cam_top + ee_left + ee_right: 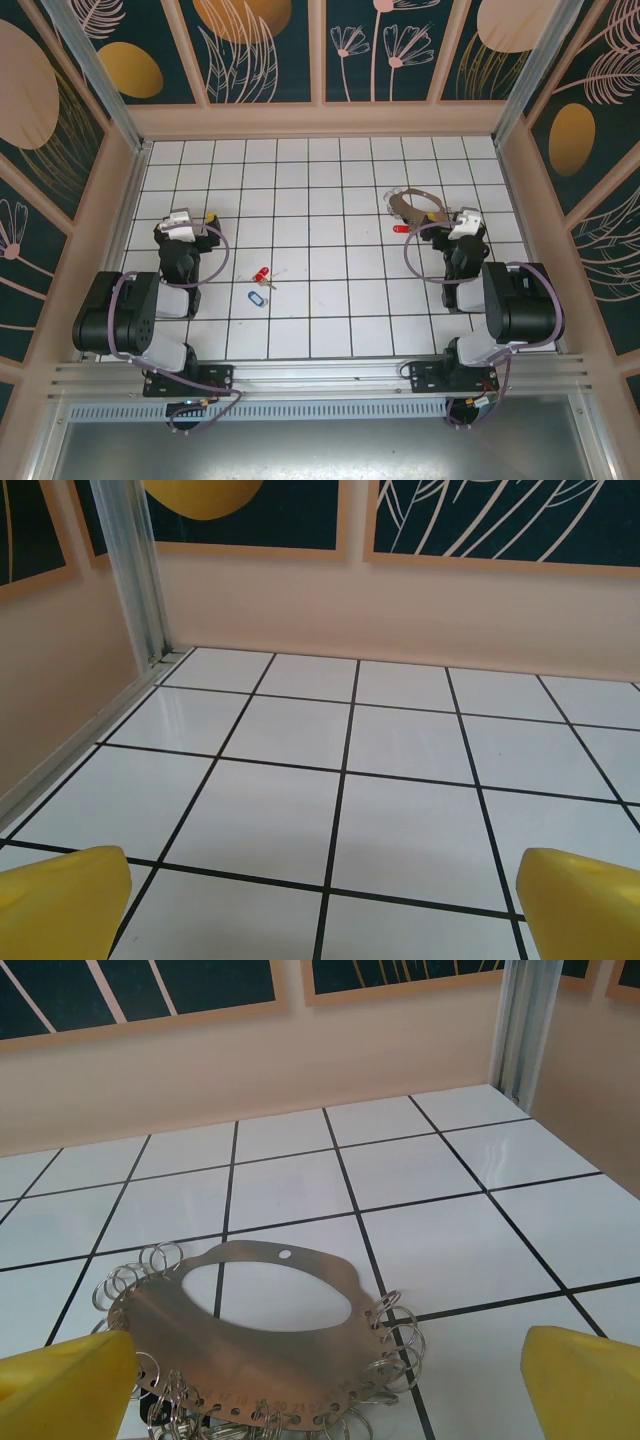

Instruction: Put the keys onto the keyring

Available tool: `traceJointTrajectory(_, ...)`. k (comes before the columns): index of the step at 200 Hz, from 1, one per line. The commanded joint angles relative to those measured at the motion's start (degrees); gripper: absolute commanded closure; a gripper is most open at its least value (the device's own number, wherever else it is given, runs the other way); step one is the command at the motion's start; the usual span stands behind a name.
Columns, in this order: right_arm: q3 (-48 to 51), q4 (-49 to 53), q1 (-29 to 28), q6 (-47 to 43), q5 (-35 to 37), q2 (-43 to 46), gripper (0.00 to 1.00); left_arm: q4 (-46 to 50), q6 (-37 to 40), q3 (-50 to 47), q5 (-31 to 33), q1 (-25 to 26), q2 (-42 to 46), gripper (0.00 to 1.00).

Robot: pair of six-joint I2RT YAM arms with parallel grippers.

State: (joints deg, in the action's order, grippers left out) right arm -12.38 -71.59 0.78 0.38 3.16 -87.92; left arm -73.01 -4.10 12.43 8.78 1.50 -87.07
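Observation:
The keyring [410, 200] is a flat bronze-grey plate with an oval hole and several small split rings round its rim; it lies on the tiles at the back right. In the right wrist view the keyring [250, 1345] sits low, just ahead of and between my yellow fingertips [585, 1385]. My right gripper [462, 211] [325, 1400] is open. A red-headed key [262, 274] and a blue-tagged key [257, 298] lie left of centre. Another red key [400, 229] rests beside the keyring. My left gripper [186, 215] [320, 920] is open over bare tiles, behind and left of those keys.
Beige walls [320, 122] close in the white tiled floor [330, 300] on three sides. An aluminium post [135, 570] stands in the back left corner, another post [525, 1025] in the back right corner.

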Motion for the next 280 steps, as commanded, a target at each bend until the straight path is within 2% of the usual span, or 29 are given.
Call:
traceJointTrajectory(1, -0.6, -0.6, 0.3, 1.0, -0.1, -0.3, 0.01, -0.2, 0.4, 0.9, -1.0, -0.4, 0.1, 0.01)
traceJointTrajectory(241, -0.7, -0.3, 1.2, 1.2, -2.0, -0.2, 0.01, -0.5, 0.6, 0.6, -1.0, -0.4, 0.1, 0.01)
traceJointTrajectory(259, -2.0, 2.3, 1.2, 0.3, -4.7, 0.2, 0.01, -0.7, 0.8, 0.3, -1.8, -0.4, 0.8, 0.01)
traceJointTrajectory(280, -2.2, 5.1, 0.2, 0.2, -2.6, 3.2, 0.02, 0.1, 0.1, -0.5, -0.5, -0.4, 3.9, 0.01)
